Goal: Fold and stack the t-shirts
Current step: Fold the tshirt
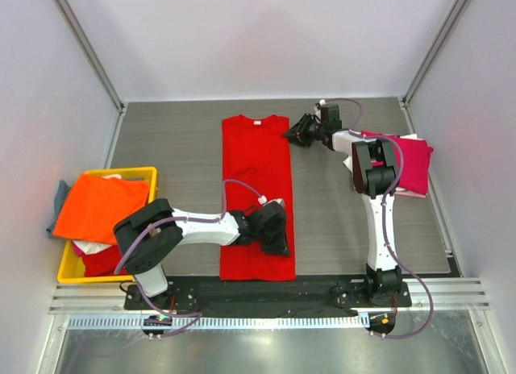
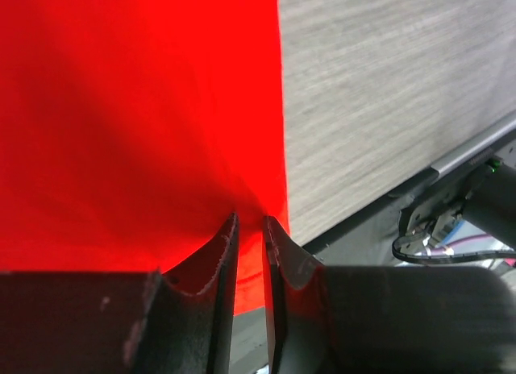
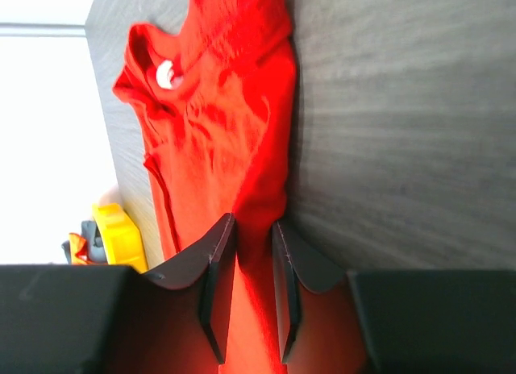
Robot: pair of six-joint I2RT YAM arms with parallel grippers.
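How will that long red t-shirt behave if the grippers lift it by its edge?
Probably floppy: the red t-shirt lies flat and puckers at the left gripper, so it should sag between lift points. Likely light, being thin cloth. It may drag rather than slide on the grained table.

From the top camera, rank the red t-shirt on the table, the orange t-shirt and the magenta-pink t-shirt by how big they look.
1. red t-shirt, clearly the largest.
2. orange t-shirt.
3. magenta-pink t-shirt; the right arm hides part of it, so second versus third is unsure.
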